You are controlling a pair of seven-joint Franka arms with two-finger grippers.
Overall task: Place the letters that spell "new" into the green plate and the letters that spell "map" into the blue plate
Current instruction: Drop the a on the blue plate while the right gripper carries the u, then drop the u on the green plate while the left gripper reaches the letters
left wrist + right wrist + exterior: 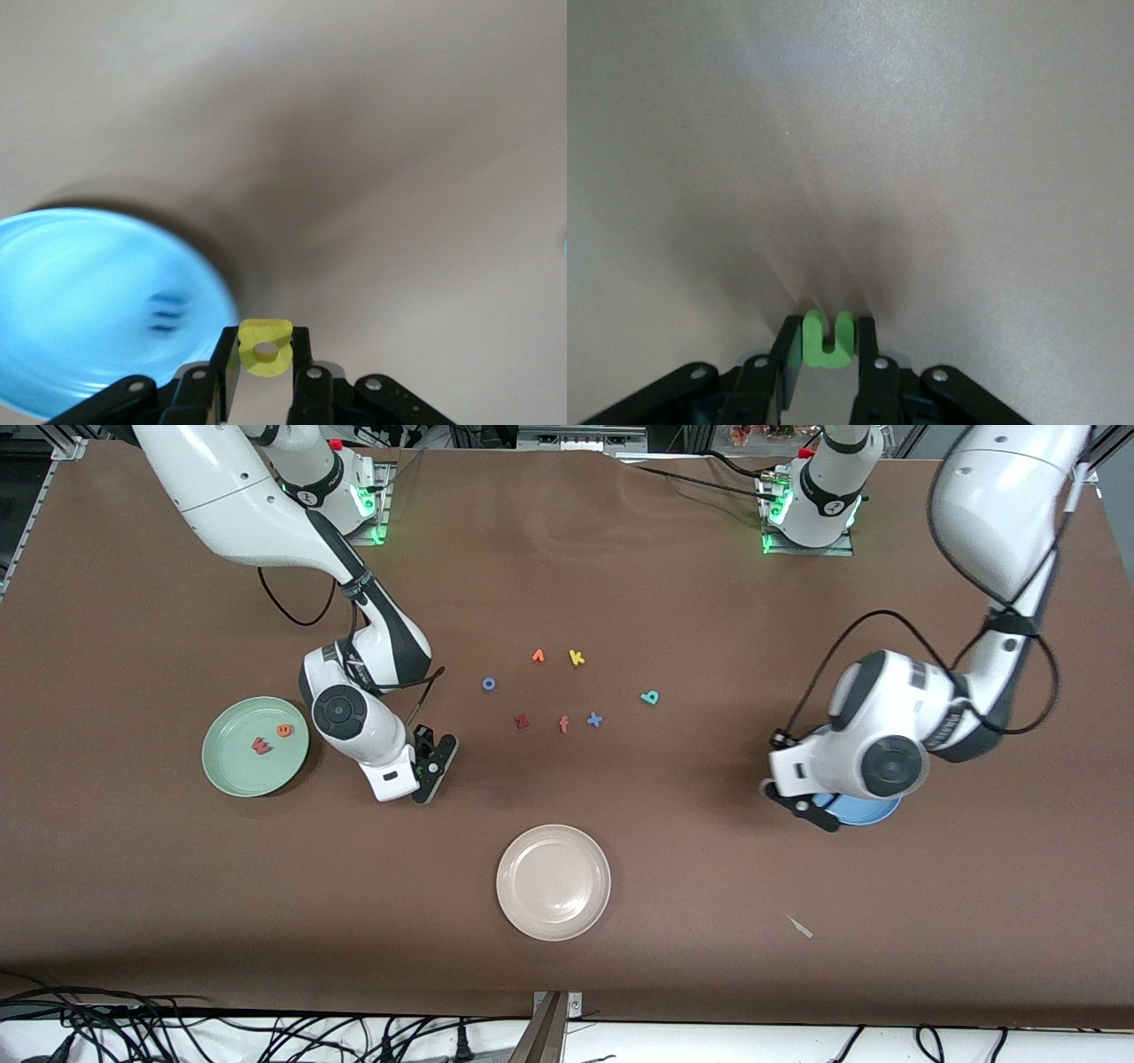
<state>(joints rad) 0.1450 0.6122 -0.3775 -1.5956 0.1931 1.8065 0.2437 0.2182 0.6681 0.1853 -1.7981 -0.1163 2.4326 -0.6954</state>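
Observation:
My right gripper (827, 333) is shut on the green n (827, 340), low over bare table beside the green plate (232, 775); it shows in the front view too (434, 767). In that plate lie the pinkish-red w (261, 745) and the orange e (284, 730). My left gripper (266, 343) is shut on the yellow a (266, 347), above the table at the rim of the blue plate (80, 301), which its arm mostly hides in the front view (873, 812). A blurred dark mark (164, 312) lies in that plate. The teal p (649, 697) rests mid-table.
Loose letters lie mid-table: an orange one (538, 656), a yellow k (577, 658), a blue ring (488, 684), a dark red z (521, 722), a salmon f (563, 724) and a blue x (594, 719). A cream plate (554, 881) sits nearer the front camera.

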